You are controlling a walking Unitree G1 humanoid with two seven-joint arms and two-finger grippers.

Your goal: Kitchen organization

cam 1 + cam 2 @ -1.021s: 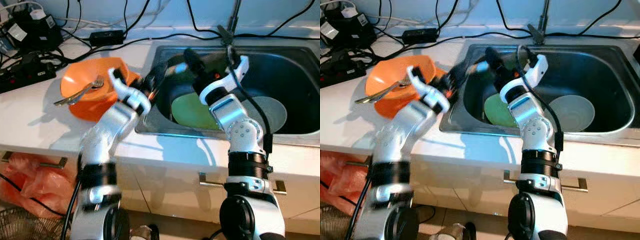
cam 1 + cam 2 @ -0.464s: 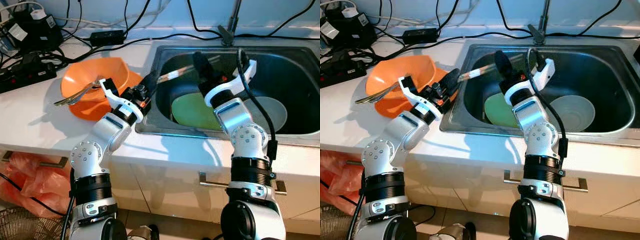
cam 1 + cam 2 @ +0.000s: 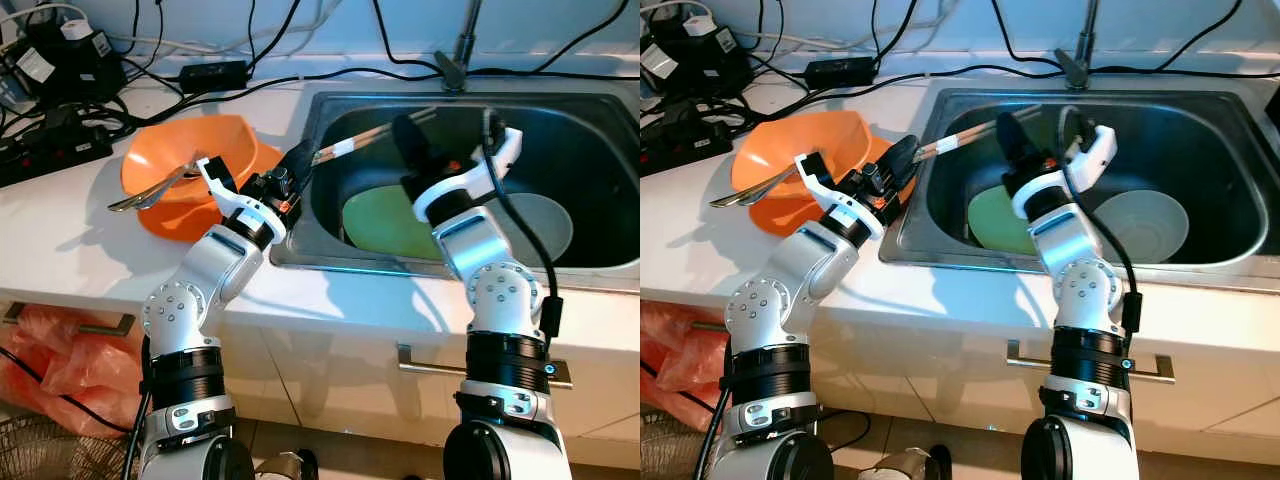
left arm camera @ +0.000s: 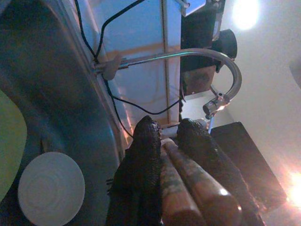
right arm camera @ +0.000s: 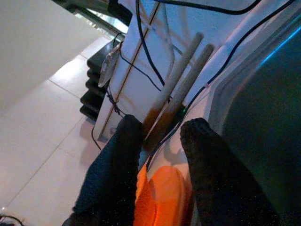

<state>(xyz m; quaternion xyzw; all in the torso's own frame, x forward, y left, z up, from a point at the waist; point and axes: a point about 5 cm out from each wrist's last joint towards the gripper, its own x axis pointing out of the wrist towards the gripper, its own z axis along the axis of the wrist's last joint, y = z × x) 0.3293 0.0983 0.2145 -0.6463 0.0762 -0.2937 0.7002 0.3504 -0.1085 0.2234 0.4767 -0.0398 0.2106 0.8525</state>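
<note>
Left eye view showed the left tool (image 3: pixel 296 168) clamped on a pair of chopsticks (image 3: pixel 362 139) whose long axis ran rightward over the sink (image 3: pixel 600 110). The right tool (image 3: pixel 408 135), parted and empty, hovered beside their far ends.

It was a home kitchen: a stainless steel sink (image 3: pixel 590 110) sat sunk into a white table (image 3: pixel 70 230), a curved tap (image 4: pixel 207 59) rose above it, plates (image 3: pixel 385 225) lay in the basin, and cabinet handles (image 3: pixel 105 325) showed below.
</note>
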